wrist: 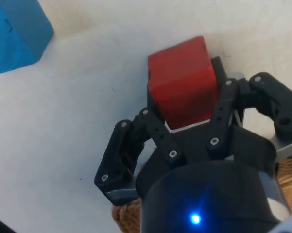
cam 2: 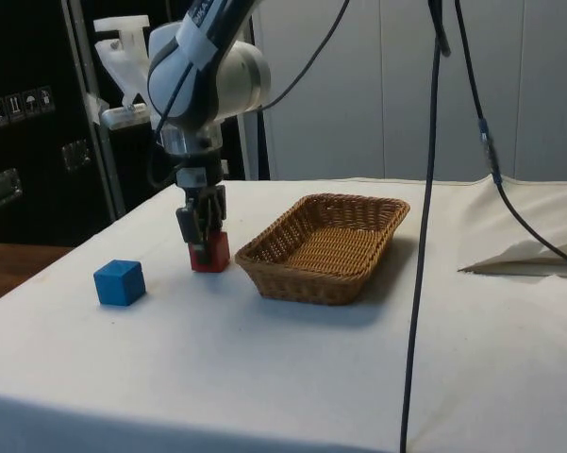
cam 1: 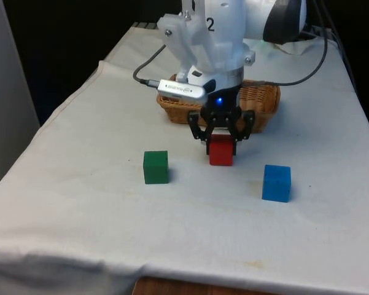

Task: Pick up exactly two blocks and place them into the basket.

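A red block point(cam 1: 221, 152) point(cam 2: 210, 253) point(wrist: 182, 82) stands on the cloth just in front of the wicker basket point(cam 1: 261, 98) point(cam 2: 325, 241). My gripper point(cam 1: 221, 136) point(cam 2: 205, 231) point(wrist: 185, 104) reaches down over it, with a finger pressed against each side, shut on the block. The block's base looks level with the cloth. A green block point(cam 1: 155, 167) sits to the front view's left of the red one. A blue block point(cam 1: 276, 182) point(cam 2: 120, 282) point(wrist: 14, 34) sits to its right, nearer the camera. The basket holds nothing that I can see.
A black cable point(cam 1: 148, 64) runs from the wrist across the cloth behind the gripper. Another cable point(cam 2: 425, 217) hangs down past the basket in the side view. Crumpled white cloth point(cam 2: 533, 255) lies beyond the basket.
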`<action>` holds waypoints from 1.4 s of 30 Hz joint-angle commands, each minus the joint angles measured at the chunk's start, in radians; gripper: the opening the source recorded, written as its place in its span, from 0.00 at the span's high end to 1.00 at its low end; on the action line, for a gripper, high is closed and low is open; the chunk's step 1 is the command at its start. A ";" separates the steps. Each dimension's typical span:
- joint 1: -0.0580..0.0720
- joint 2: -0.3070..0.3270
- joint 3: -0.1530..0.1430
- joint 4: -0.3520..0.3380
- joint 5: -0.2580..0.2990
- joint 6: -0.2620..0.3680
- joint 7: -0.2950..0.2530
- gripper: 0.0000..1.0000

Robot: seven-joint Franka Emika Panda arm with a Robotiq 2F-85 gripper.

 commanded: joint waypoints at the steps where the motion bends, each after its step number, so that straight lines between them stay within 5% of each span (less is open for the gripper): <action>1: 0.007 -0.023 -0.008 -0.008 -0.005 -0.011 0.012 0.98; 5: 0.013 -0.056 -0.014 -0.015 -0.013 -0.035 0.033 0.98; 6: 0.004 -0.046 -0.005 -0.007 -0.005 -0.031 0.021 0.98; 7: 0.014 -0.063 -0.015 -0.016 -0.015 -0.039 0.039 0.98; 11: 0.018 -0.091 -0.017 -0.022 -0.023 -0.053 0.058 0.98; 13: 0.010 -0.096 -0.008 -0.019 -0.018 -0.056 0.054 0.98; 14: 0.021 -0.112 -0.018 -0.029 -0.032 -0.065 0.070 0.98; 16: 0.022 -0.127 -0.019 -0.035 -0.040 -0.073 0.076 0.98; 21: 0.013 -0.167 -0.013 -0.062 -0.049 -0.086 0.070 0.98; 22: 0.021 -0.185 -0.021 -0.078 -0.062 -0.088 0.078 0.98; 29: 0.013 -0.247 -0.015 -0.128 -0.069 -0.094 0.069 0.98; 42: 0.018 -0.401 -0.032 -0.262 -0.123 -0.112 0.076 0.98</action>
